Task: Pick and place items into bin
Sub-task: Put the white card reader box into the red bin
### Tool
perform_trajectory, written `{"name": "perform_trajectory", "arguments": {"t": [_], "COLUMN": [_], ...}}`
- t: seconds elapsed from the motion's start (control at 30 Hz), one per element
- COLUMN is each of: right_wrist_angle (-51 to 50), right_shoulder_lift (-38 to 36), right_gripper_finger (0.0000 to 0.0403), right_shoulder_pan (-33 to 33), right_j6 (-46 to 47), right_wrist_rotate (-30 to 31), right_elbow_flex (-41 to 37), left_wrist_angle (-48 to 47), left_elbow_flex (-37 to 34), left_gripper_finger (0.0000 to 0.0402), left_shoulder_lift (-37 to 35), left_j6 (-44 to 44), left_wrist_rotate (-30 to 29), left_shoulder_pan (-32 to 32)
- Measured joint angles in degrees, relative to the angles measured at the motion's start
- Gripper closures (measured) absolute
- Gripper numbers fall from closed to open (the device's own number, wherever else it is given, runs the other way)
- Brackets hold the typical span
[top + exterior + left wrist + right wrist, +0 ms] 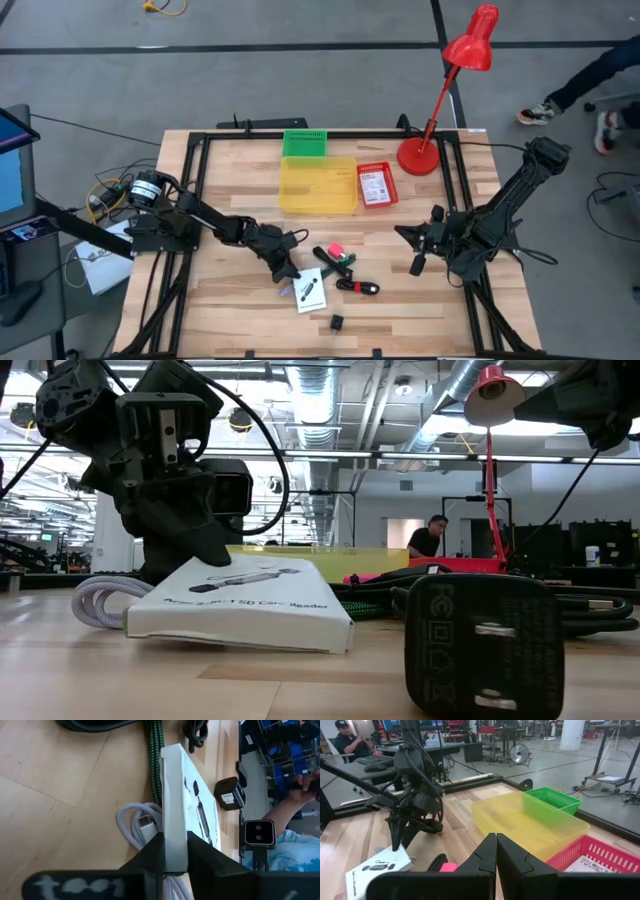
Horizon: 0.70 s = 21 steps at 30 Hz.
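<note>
A flat white box with a printed black device (310,290) (240,605) (192,805) lies near the table's front. My left gripper (286,269) (175,857) is shut on its end. A coiled white cable (137,825) (100,600) sits right beside that end. A green braided cord (156,765), a pink piece (335,249), a coiled black cable with a red strap and a black plug adapter (337,322) (480,645) lie nearby. My right gripper (418,262) (496,847) is shut and hovers over the table's right part, touching nothing. My left gripper pinches the white box at its end nearest the left arm (175,847), one finger (200,855) on the printed top face and the other (150,857) on the underside. It comes slanting down from the table's left. The box's far end (330,635) rests on the table.
A yellow bin (318,185), a green basket (304,143) and a red basket (377,185) holding a white card stand at the far middle. A red desk lamp (440,100) stands far right. A person (428,538) sits beyond the table.
</note>
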Motion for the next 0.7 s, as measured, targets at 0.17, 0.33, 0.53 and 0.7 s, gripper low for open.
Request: {"name": "perform_trajectory", "arguments": {"t": [0.17, 0.33, 0.53, 0.7], "right_wrist_angle": [0.0, -0.01, -0.02, -0.02], "right_shoulder_lift": [0.0, 0.0, 0.0, 0.0], "right_gripper_finger": [0.0403, 0.0403, 0.0403, 0.0403], "right_shoulder_pan": [0.0, 0.0, 0.0, 0.0], "right_j6": [0.0, -0.18, -0.28, -0.38], "right_wrist_rotate": [0.02, 0.04, 0.09, 0.2], "right_elbow_flex": [0.0, 0.0, 0.0, 0.0], "left_wrist_angle": [-0.1, 0.09, 0.32, 0.29], "left_elbow_flex": [-0.07, -0.12, -0.09, -0.07], "left_gripper_finger": [0.0365, 0.0365, 0.0365, 0.0365], "left_shoulder_lift": [-1.33, -3.44, -6.14, -9.17], "left_j6": [0.34, 1.33, 1.8, 2.97], "left_wrist_rotate": [0.16, 0.78, 1.09, 1.18], "left_shoulder_pan": [-0.02, -0.13, -0.07, 1.08]}}
